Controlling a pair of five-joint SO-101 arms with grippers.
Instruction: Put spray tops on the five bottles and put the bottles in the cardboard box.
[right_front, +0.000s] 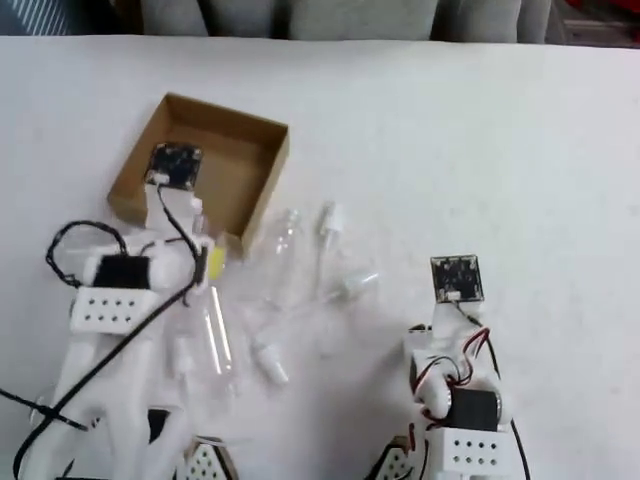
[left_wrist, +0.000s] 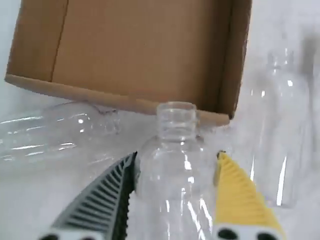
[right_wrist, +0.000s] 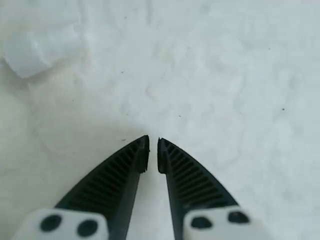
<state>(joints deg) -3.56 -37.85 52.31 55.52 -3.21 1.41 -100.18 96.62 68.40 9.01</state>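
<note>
The left gripper (left_wrist: 175, 157) has its grey and yellow fingers pressed to either side of a clear bottle (left_wrist: 175, 200) just below its shoulder; the open neck, which has no spray top, points at the near wall of the cardboard box (left_wrist: 140, 50); it is held so, I judge, to steady it for capping rather than to box it; the right gripper (right_wrist: 153, 145) hangs over bare table (right_wrist: 225, 75), fingers all but closed on nothing, free to fetch a top; other bottles (right_front: 285, 250) lie beside the box.
</note>
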